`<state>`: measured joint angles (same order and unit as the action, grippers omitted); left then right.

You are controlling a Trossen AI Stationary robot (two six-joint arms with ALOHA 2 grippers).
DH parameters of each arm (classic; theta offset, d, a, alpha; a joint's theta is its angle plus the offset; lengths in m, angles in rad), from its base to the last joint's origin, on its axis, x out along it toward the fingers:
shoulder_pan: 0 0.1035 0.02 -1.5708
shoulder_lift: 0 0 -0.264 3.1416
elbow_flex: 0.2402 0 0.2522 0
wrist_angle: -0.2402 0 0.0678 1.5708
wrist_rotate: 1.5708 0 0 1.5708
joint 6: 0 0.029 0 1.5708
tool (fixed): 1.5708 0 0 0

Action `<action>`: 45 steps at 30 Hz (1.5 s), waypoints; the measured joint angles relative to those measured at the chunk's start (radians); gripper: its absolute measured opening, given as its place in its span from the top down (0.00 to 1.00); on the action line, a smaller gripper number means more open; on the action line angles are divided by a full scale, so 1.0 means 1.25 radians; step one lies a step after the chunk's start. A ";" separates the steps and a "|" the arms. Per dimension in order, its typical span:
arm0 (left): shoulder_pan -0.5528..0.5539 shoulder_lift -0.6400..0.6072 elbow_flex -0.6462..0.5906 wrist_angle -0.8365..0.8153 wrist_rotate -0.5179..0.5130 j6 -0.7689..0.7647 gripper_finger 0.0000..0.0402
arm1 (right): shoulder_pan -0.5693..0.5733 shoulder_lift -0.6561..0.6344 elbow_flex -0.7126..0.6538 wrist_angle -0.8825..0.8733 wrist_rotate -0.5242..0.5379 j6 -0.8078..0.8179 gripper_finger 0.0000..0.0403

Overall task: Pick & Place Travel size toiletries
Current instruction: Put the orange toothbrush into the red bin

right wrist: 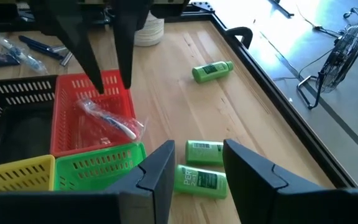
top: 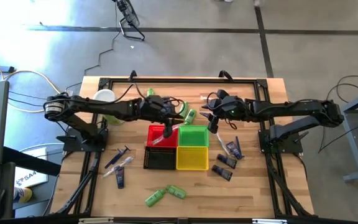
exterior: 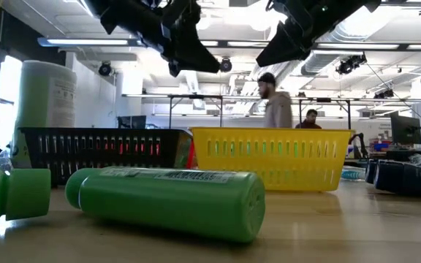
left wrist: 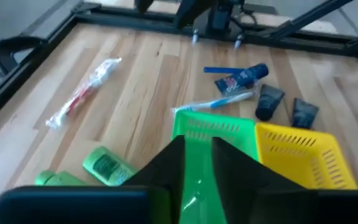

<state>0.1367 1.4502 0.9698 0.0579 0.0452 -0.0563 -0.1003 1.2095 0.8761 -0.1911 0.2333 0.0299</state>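
Observation:
Four small baskets stand in a square at mid-table: red [top: 160, 134], green [top: 192, 135], black [top: 160, 158] and yellow [top: 192, 158]. My left gripper [right wrist: 112, 87] hangs nearly shut just above the red basket [right wrist: 61, 109], fingers pointing down. A clear-wrapped toothbrush [right wrist: 107, 121] lies inside that basket under the fingertips. My right gripper [right wrist: 197, 149] is open in the air beside the green basket [right wrist: 98, 165], on its far right. Two green mini bottles [right wrist: 204, 151] lie on the table past its fingers.
A third green bottle [right wrist: 213, 70] lies farther left, near the white cup [top: 104, 96]. Two more green bottles [top: 165, 195] lie by the near edge. Dark tubes [top: 230, 149] sit right of the baskets, wrapped toothbrushes [top: 120, 162] left. People stand in the room behind [exterior: 276, 102].

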 joint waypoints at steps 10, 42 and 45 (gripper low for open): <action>0.000 -0.013 -0.003 -0.002 0.040 0.083 0.98 | 0.000 0.000 0.000 -0.055 0.021 0.000 0.68; 0.000 -0.734 -0.470 0.012 0.041 0.111 0.99 | -0.068 0.000 0.000 -0.119 0.021 0.059 0.68; 0.000 -0.806 -0.487 -0.039 0.040 0.112 0.99 | -0.076 0.000 0.000 -0.120 0.021 0.074 0.68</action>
<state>0.1371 0.4430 0.3612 0.0086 0.0958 0.0834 -0.1957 1.2098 0.8764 -0.3405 0.2592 0.1226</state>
